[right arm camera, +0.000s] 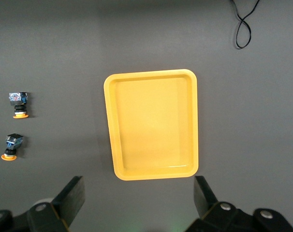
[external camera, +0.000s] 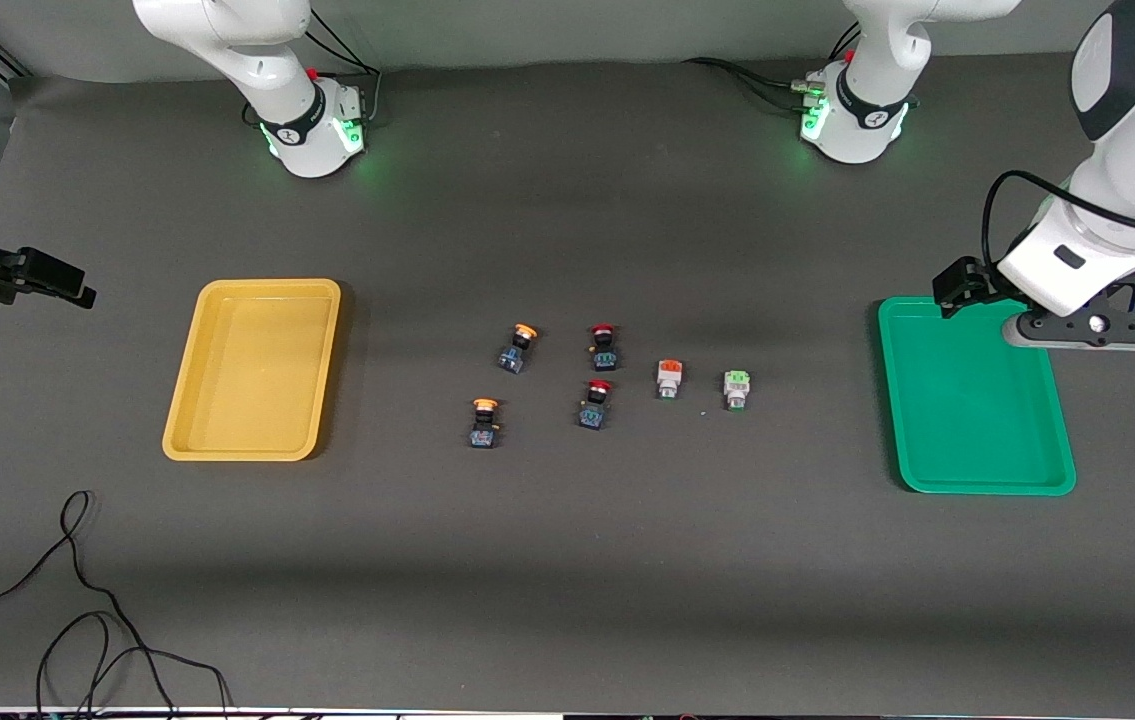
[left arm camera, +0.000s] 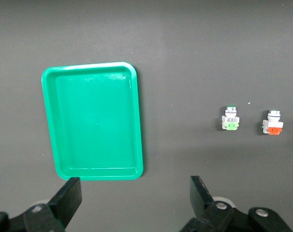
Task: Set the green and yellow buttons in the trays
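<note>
Six buttons (external camera: 668,379) lie mid-bench between empty trays (external camera: 252,368); left gripper (left arm camera: 135,195) and right gripper (right arm camera: 138,195) hover, fingers spread.

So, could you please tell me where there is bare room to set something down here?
Both trays are empty inside: the yellow tray and the green tray. Bare cloth lies between each tray and the button cluster, and nearer the camera than it. Crowded: the table's middle, from the yellow button to the green-topped button.
</note>
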